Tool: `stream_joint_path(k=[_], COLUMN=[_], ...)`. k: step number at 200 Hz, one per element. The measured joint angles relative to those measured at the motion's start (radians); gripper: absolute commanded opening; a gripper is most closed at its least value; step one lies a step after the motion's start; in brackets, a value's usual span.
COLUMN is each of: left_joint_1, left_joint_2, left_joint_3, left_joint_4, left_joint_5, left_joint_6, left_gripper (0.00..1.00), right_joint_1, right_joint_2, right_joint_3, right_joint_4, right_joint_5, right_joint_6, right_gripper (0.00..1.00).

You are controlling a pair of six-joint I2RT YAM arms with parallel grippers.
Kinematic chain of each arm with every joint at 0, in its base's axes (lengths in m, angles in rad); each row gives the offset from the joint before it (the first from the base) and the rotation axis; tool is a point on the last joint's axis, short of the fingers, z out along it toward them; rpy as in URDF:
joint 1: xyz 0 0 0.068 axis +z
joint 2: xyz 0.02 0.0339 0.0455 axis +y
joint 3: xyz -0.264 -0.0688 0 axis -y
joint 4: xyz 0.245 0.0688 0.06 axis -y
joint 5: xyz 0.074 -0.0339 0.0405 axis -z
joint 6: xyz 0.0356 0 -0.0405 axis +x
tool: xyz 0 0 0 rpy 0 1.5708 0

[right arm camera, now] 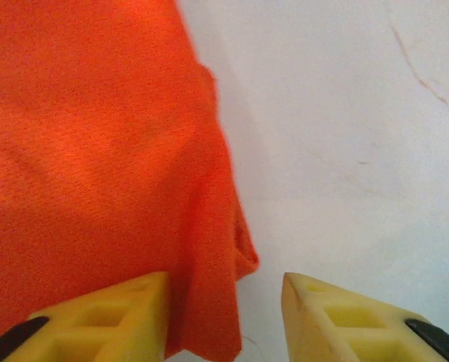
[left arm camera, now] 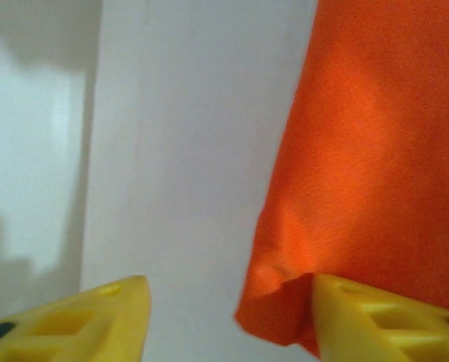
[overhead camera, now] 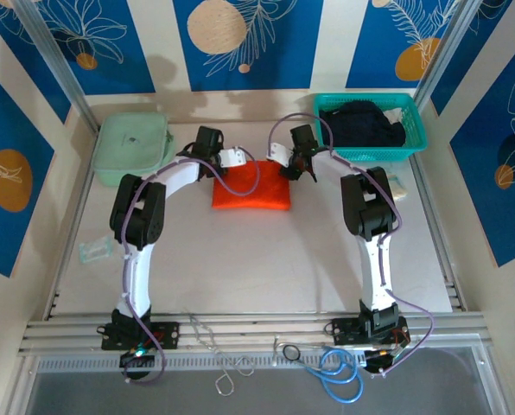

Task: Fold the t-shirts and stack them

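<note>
The orange t-shirt (overhead camera: 251, 188) lies folded into a compact rectangle at the back middle of the table. My left gripper (overhead camera: 232, 159) hovers over its far left corner, jaws open; in the left wrist view the orange corner (left arm camera: 285, 317) sits between the yellow fingers (left arm camera: 96, 317), against the right one. My right gripper (overhead camera: 295, 164) is open at the far right corner, and the shirt's edge (right arm camera: 209, 302) hangs between its fingers (right arm camera: 337, 317), close to the left one. The black t-shirt (overhead camera: 361, 125) is bunched up in the teal basket (overhead camera: 410, 151).
The pale green box (overhead camera: 133, 147) stands at the back left. A small clear packet (overhead camera: 93, 251) lies near the left edge, and a pale object (overhead camera: 397, 186) beside the right arm. Loose cables (overhead camera: 335, 372) lie in front of the arm bases.
</note>
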Motion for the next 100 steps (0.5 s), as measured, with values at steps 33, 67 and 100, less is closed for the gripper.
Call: stream_joint_path(k=[33,67,100], left_joint_1=[0.011,0.013,0.013], left_joint_2=[-0.005,-0.06,-0.196], left_joint_3=[-0.008,-0.024,-0.025], left_joint_4=[0.071,0.093,0.118], left_joint_5=[-0.02,-0.018,-0.014], left_joint_6=[-0.079,-0.18,-0.309], left_gripper=[0.99,0.99,0.99], right_joint_1=[-0.009,-0.013,-0.013], right_joint_2=[-0.05,-0.189,-0.41], right_joint_3=[-0.008,-0.042,-0.146], right_joint_4=[0.01,0.028,0.081], right_joint_5=[-0.013,-0.04,-0.056], right_joint_6=[0.041,0.07,0.142], right_gripper=[0.72,0.93,0.99])
